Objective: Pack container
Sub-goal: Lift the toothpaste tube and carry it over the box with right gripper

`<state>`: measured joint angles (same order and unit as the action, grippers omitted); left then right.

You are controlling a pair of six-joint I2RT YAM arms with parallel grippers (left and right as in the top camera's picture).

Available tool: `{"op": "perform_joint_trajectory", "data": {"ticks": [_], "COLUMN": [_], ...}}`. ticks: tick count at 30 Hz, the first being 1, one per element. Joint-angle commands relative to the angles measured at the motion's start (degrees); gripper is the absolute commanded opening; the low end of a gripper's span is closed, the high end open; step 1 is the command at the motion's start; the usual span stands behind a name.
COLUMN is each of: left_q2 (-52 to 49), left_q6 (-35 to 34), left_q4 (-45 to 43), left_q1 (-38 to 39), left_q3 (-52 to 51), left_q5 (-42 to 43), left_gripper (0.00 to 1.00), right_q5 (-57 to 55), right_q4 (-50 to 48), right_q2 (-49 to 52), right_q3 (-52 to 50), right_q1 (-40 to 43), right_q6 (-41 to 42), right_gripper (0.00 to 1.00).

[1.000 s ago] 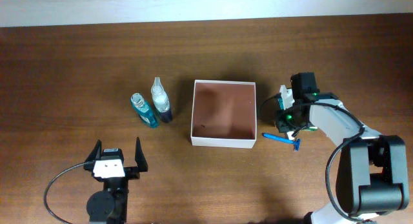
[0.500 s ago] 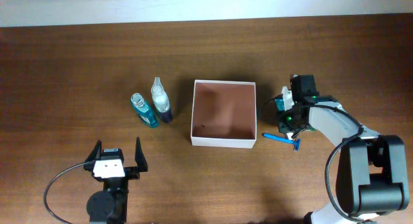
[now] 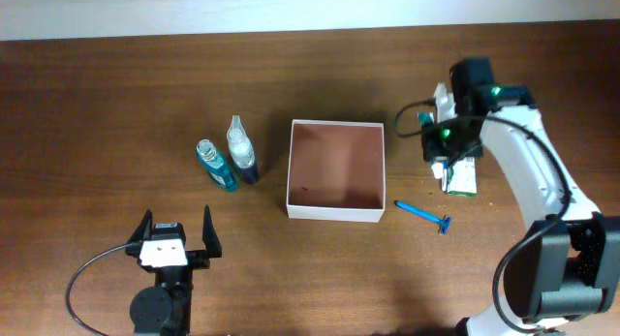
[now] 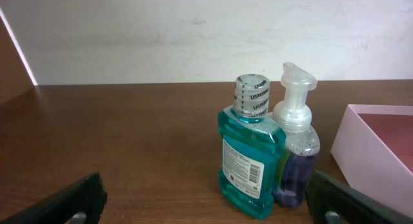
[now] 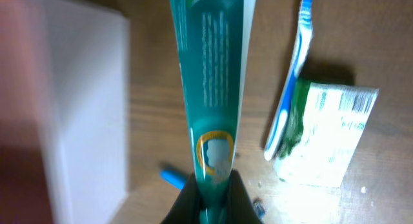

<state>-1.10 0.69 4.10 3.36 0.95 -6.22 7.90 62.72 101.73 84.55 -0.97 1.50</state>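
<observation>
Wooden table (image 3: 116, 104); only wrist view clearly shows right gripper's (image 5: 208, 192) teal tube (image 5: 210, 69).

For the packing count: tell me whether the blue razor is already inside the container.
No, the overhead view shows the blue razor lying on the table outside the container, just past its corner.

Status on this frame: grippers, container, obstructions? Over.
Left gripper open, holding nothing. Right gripper shut on teal tube, right of the container. Container empty. Path clear; blue razor on table beside its near-right corner.
</observation>
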Motion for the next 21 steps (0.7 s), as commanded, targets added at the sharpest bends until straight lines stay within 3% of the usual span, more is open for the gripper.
{"op": "perform_joint_trajectory", "data": {"ticks": [1,9,21], "left_q2": [0.5,0.5,0.5], "left_q6": [1.1,1.1,1.1], "left_q4": [0.0,0.0,0.0], "left_q1": [0.0,0.0,0.0], "left_q3": [-0.4,-0.4,-0.4], "left_q5": [0.6,0.6,0.6], "left_gripper": [1.00,1.00,1.00], "right_q5": [5.7,5.0,-5.0], "right_q4": [3.2,3.7,1.2], "right_q2": [-1.2,-3.2,-3.0], "right_q3": [6.6,9.5,5.6], "right_q1": [-1.6,-15.1,-24.3], "right_q6": [4.9,18.0,29.4], "right_gripper": [0.04,0.04,0.04]}}
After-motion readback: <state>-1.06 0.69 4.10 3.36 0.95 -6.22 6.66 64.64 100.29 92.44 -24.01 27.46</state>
